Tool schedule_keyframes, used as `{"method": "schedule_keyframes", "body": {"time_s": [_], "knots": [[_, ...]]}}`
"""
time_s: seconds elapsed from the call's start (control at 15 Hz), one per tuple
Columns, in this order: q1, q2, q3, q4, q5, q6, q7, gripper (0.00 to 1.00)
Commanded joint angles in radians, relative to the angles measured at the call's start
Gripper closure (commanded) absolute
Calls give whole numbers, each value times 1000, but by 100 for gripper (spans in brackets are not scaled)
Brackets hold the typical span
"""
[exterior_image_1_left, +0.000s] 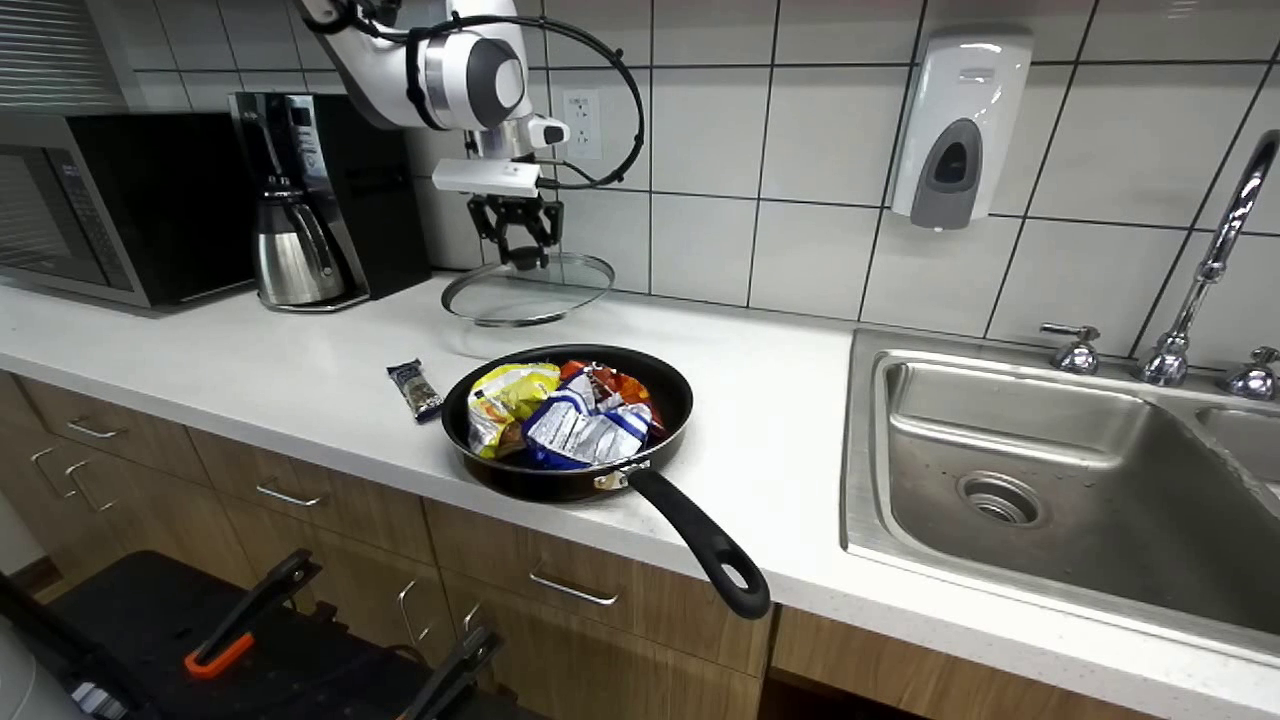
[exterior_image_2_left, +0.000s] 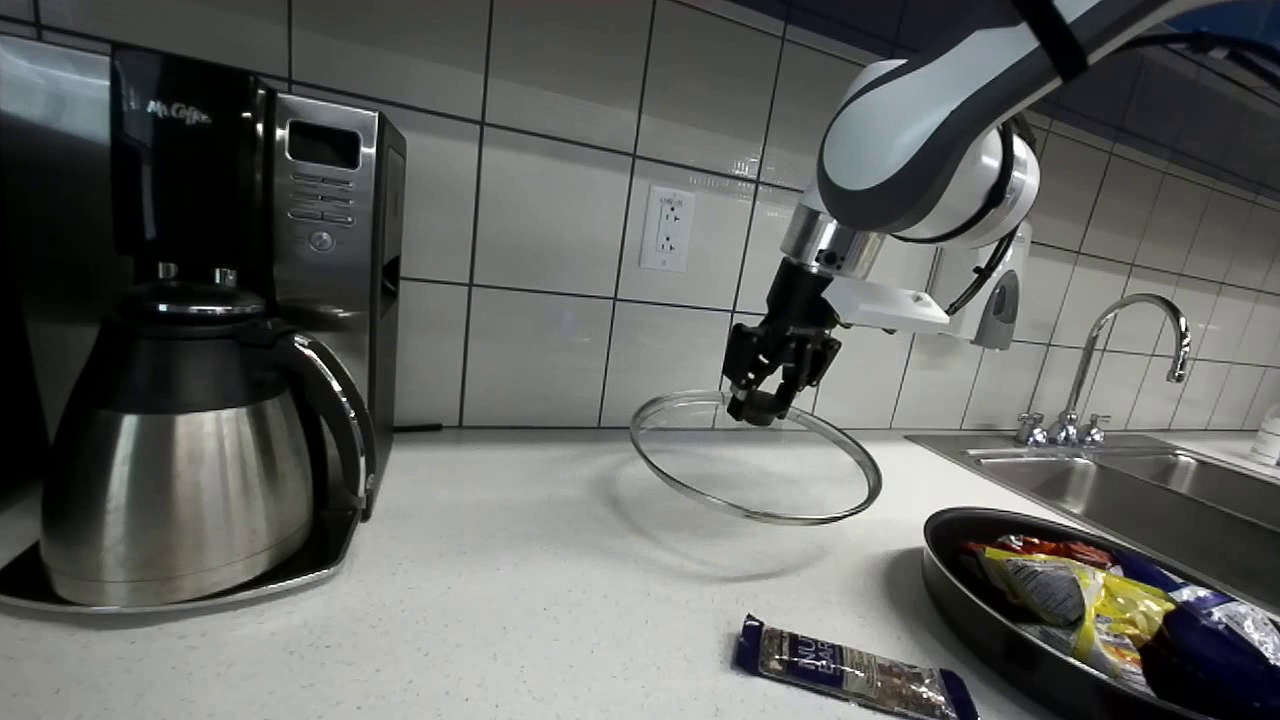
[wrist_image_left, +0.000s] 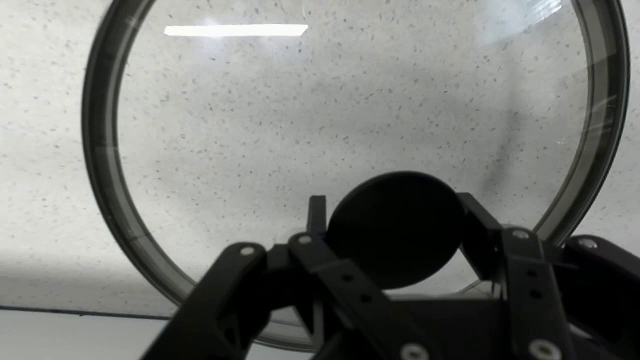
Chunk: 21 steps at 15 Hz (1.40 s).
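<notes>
Reaches in from the top in an exterior view with a white arm (exterior_image_1_left: 458, 88), bent down at the silver wrist (exterior_image_2_left: 830, 241). Points a black end effector (wrist_image_left: 393, 225) downward in both exterior views. Grips with both fingers (wrist_image_left: 478, 230), standing partway apart and pressed inward from opposite sides, low in the wrist view.

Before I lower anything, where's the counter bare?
Bare counter shows between the pan and the sink, and between the coffee maker and the nut bar. It is crowded beside the pan, where that bar lies, and toward the wall, where the jaws hold the lid.
</notes>
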Motion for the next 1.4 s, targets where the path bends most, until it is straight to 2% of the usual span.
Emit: {"method": "schedule_keyframes", "body": {"time_s": [0.0,0.67,0.93,1.33], "knots": [[-20,-121,-2,-100,1,-1,-12,61],[-104,-310,0,-309,56,13,-109,61],[-138,-369,4,-385,129,16,-200,61],[-154,-466,-14,-492,194,3,-281,61]]}}
